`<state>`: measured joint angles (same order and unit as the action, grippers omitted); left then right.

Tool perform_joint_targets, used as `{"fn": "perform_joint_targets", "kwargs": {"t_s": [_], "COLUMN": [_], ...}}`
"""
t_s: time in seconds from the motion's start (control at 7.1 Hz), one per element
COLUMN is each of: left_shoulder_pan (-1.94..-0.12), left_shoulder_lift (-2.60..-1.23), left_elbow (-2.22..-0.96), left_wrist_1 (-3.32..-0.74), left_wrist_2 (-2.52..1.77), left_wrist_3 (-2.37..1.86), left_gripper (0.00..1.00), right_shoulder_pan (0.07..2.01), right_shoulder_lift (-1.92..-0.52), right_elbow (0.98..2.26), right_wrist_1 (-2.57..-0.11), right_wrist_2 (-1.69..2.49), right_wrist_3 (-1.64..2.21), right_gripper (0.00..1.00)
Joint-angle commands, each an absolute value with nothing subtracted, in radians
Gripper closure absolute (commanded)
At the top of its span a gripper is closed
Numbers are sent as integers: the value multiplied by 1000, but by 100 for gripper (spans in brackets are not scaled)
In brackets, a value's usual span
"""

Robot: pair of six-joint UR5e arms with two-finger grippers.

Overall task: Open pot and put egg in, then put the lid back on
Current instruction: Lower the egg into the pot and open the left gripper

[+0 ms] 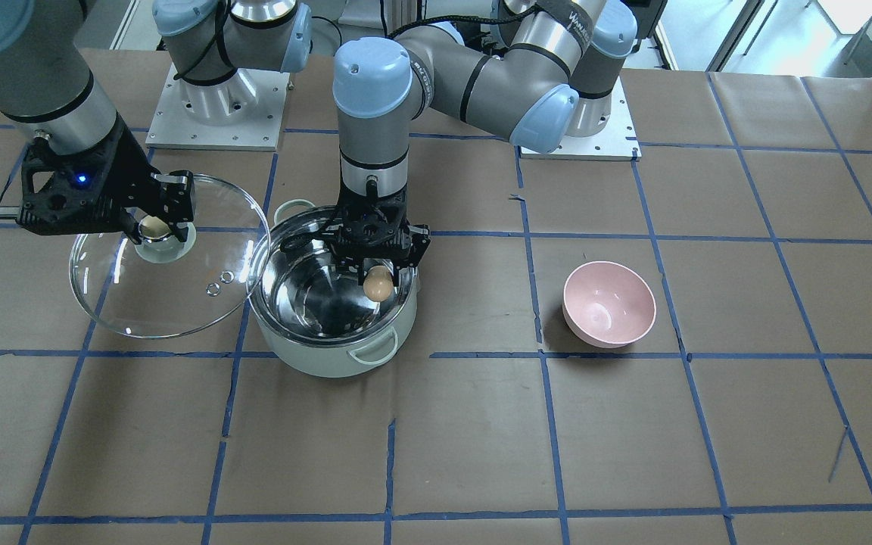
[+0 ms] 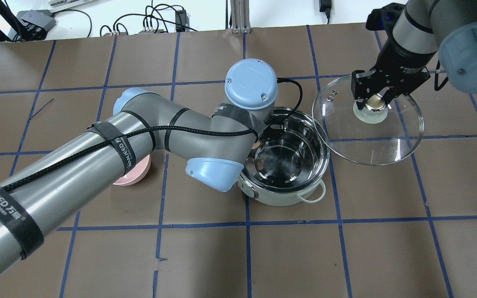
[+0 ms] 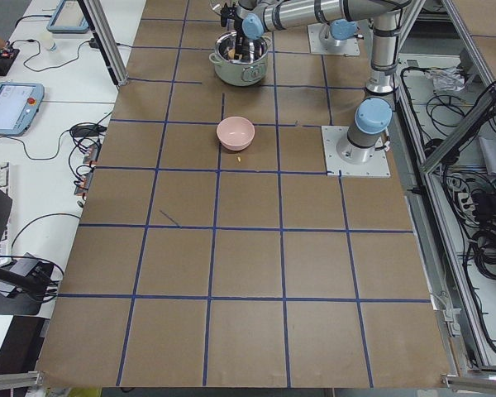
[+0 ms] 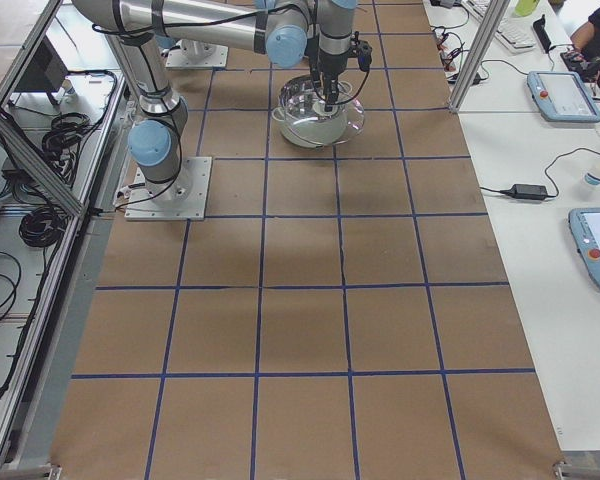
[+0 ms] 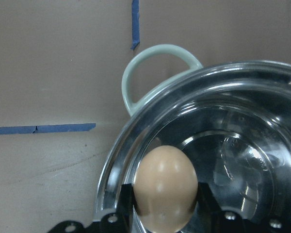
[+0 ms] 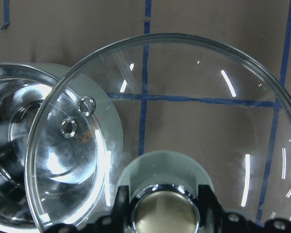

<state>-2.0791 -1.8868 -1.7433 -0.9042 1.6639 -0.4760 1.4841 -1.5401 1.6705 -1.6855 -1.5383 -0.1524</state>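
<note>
Brown-papered table (image 1: pixel 633 454): left gripper (image 1: pixel 379 273) grips egg (image 1: pixel 378 287) over pot (image 1: pixel 330 357), right gripper (image 1: pixel 154 226) seemingly grips lid (image 1: pixel 171 297).

- A black strap (image 2: pixel 125 156) wrapped round the long tube of the left arm (image 2: pixel 68 174) carries white capitals that read roughly "WANJEED".
- A second black strap (image 2: pixel 8 205), nearer on the same tube, shows "…JEED" followed by two Chinese characters; the start of the word is hidden.
- The front-facing view shows a strap (image 1: pixel 575 24) at the far end of that arm with "WANJEE…", the rest wrapped out of sight.
- The black wrist piece (image 2: pixel 406 67) of the right arm (image 2: pixel 414 29) has a line of white print too small to read.
</note>
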Motion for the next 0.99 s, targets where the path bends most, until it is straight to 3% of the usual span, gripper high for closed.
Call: {"fn": "perform_joint_targets", "kwargs": {"t_s": [0.0,0.14,0.56,0.85], "left_shoulder_pan": [-2079,-2079,-2074,-1998], "left_shoulder_lift": [-1900,-1911,-1879,-1810], "left_elbow": [-1747,-1747,-1727,-1710], "left_wrist_1": [-907,-904,-903,-955], "left_wrist_2": [1667,1667,1666,1658], "left_wrist_3": [-447,-440,-416,-354], "left_gripper": [59,41,21,14], "right_shoulder_pan": [1483,1483,1482,1482], "right_shoulder_lift": [-1540,-1540,-1540,-1540], "right_elbow": [1672,1672,1672,1672], "right_wrist_1": [-1684,-1686,-1684,-1684], "right_wrist_2": [-1539,-1539,-1539,-1539], "right_wrist_3": [-153,-152,-152,-153], "right_gripper": [67,67,67,67]}}
